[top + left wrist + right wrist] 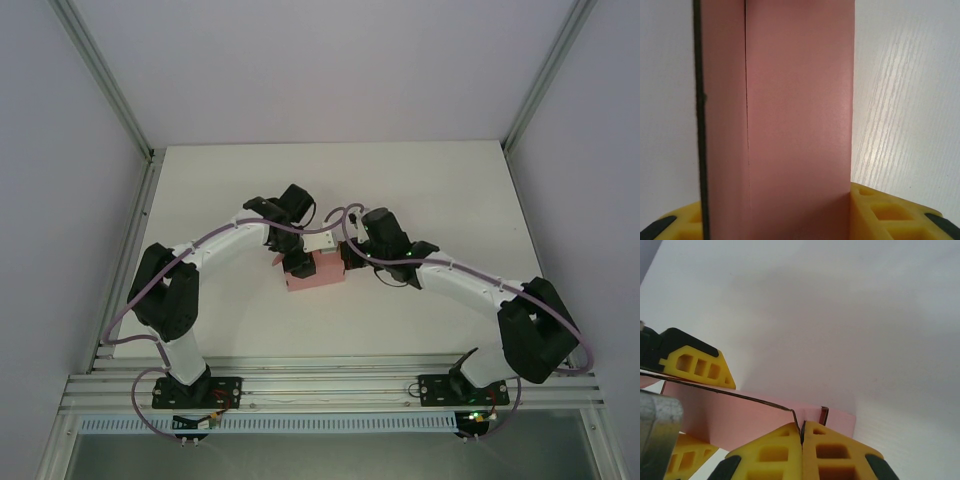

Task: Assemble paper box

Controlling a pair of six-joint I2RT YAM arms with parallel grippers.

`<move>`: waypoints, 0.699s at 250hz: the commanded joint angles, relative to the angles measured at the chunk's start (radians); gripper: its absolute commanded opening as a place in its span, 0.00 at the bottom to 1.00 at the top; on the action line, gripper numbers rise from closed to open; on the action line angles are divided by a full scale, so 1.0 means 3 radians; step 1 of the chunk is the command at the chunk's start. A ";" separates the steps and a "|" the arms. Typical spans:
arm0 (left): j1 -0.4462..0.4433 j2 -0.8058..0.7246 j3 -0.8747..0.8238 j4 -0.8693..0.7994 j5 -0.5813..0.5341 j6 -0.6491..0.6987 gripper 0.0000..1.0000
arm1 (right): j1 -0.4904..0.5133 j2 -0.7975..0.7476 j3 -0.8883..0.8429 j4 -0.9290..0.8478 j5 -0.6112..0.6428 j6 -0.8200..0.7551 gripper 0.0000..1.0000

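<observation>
- At the middle of the table (420, 190), we see the paper box (318, 272) as a folded pink body, walls up.
- From its 10 o'clock, the left gripper (296, 258) is opening around its sides.
- At its 2 o'clock, the right gripper (802, 437) is pressed together, pinching a thin flap edge.
- We judge the body formed, with end flaps left to tuck.

- The paper box (315, 272) (800, 125) (730, 415): pink, thin matte card, partly folded into a small rectangular shell.
- It lies near the middle of the counter (430, 200).
- One long panel shows a straight lengthwise crease.
</observation>
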 commanded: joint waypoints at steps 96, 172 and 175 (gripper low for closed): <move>-0.0053 0.0009 0.0001 0.0367 0.0101 -0.0086 0.46 | 0.0174 0.0064 -0.0624 0.0374 -0.0149 -0.0501 0.00; -0.0057 -0.0199 -0.0015 0.0589 0.0033 -0.0456 0.72 | 0.0205 -0.0158 -0.0664 0.0461 -0.0096 -0.0328 0.00; -0.0056 -0.0213 -0.0011 0.0598 0.0031 -0.0474 0.72 | 0.0206 -0.0164 -0.0667 0.0456 -0.0085 -0.0323 0.00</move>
